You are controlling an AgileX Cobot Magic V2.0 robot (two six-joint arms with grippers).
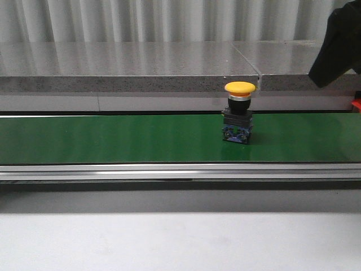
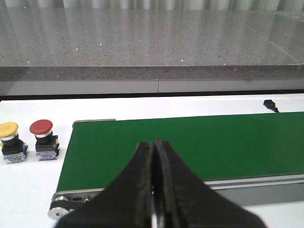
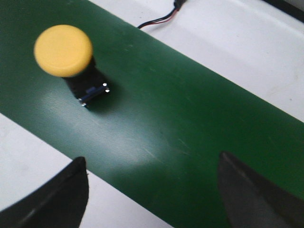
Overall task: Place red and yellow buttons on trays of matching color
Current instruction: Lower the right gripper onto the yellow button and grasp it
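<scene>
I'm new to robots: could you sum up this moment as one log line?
yellow button: upright on green belt | right gripper: open above belt, empty | left gripper: shut, empty | trays: unseen

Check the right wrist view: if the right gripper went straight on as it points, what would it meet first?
Probably the green belt itself. The open right gripper points at bare belt; the yellow button stands off to one side, though depth is unclear.

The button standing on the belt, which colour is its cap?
Yellow cap; clearest in the front view.

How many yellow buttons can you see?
2. One yellow button stands upright on the green belt. Another yellow button sits on the white table beside a red button, off the belt's end. More may be out of view.
</scene>
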